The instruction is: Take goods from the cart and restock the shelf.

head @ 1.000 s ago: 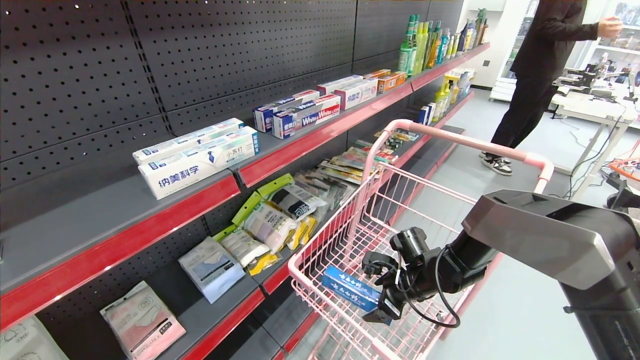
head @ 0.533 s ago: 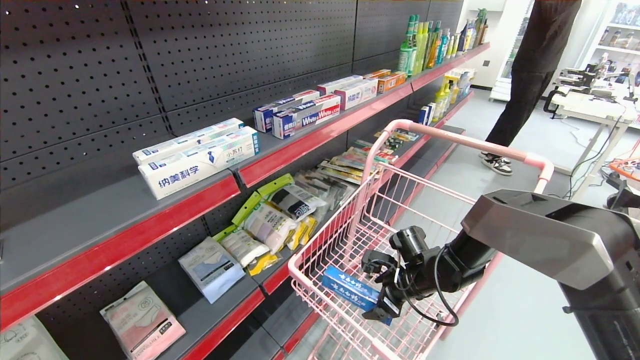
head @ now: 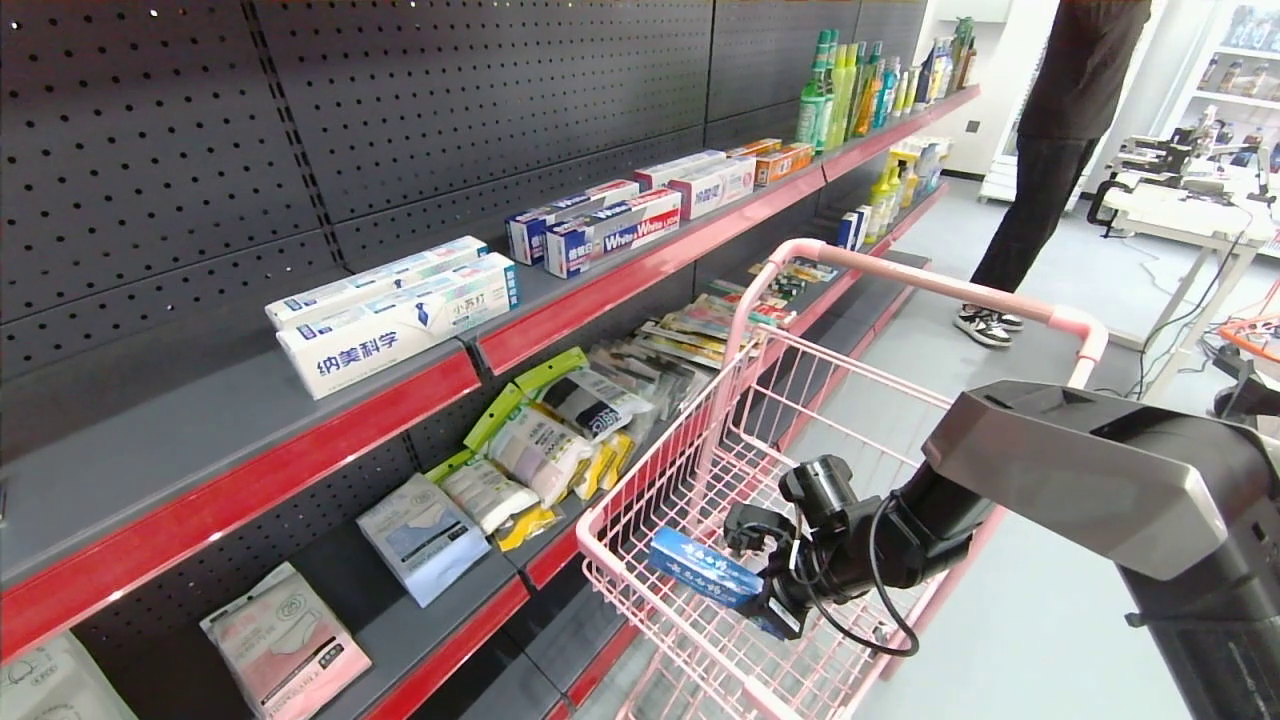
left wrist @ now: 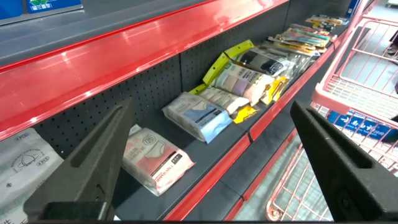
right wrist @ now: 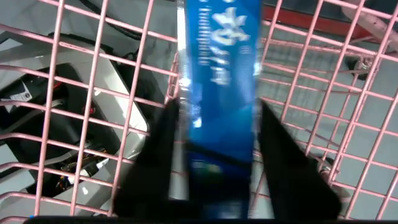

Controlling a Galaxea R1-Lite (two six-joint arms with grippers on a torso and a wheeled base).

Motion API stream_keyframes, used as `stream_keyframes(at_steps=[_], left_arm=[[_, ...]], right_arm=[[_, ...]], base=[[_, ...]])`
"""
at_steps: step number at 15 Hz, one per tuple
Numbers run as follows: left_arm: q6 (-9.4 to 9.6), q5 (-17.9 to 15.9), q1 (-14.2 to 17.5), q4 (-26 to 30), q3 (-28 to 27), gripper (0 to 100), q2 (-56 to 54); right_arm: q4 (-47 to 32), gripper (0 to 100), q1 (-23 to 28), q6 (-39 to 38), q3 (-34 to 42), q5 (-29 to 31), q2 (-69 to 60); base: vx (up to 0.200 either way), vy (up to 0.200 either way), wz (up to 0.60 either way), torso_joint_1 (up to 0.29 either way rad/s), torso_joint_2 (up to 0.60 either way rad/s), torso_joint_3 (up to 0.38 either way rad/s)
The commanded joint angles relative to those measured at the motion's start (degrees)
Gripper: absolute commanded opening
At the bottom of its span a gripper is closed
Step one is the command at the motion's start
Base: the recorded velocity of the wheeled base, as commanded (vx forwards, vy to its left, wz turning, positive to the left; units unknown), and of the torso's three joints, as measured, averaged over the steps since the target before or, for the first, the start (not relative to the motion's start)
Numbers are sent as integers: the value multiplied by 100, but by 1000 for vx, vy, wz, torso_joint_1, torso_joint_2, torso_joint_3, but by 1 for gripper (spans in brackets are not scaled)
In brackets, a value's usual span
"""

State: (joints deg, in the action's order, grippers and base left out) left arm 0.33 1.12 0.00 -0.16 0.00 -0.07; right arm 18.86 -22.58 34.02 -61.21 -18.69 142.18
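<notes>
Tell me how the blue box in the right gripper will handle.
The blue box looks like a stiff carton with flat faces, so it probably won't flop or roll. The right gripper holds it near one end, so the long free end may pivot.

The box (head: 705,578) sits in the right gripper (head: 762,602) inside the cart (head: 930,285), right of the shelf (head: 150,440).

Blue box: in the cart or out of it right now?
In the cart: the blue box is within the walls of the pink cart, clamped between the fingers of the right gripper.
</notes>
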Motion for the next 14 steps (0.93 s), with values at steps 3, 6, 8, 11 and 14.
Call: stream_keyframes(at_steps=[3,6,8,11,14], left_arm=[[2,2,0,-2,0,100,7],[2,2,0,-2,0,100,7],[2,2,0,-2,0,100,7],[2,2,0,-2,0,100,7],[2,2,0,-2,0,100,7]], right_arm=[[4,0,-1,-1,136,6,-173],[4,0,-1,-89,250,-3,-322],[4,0,60,-265,250,41,-560],[30,0,333,-898,267,383,-990],[39,0,342,-2102,487,726,-1922]], base=[[0,0,0,0,0,0],[0,0,0,0,0,0],[0,0,0,0,0,0],[0,0,0,0,0,0],[0,0,0,0,0,0]])
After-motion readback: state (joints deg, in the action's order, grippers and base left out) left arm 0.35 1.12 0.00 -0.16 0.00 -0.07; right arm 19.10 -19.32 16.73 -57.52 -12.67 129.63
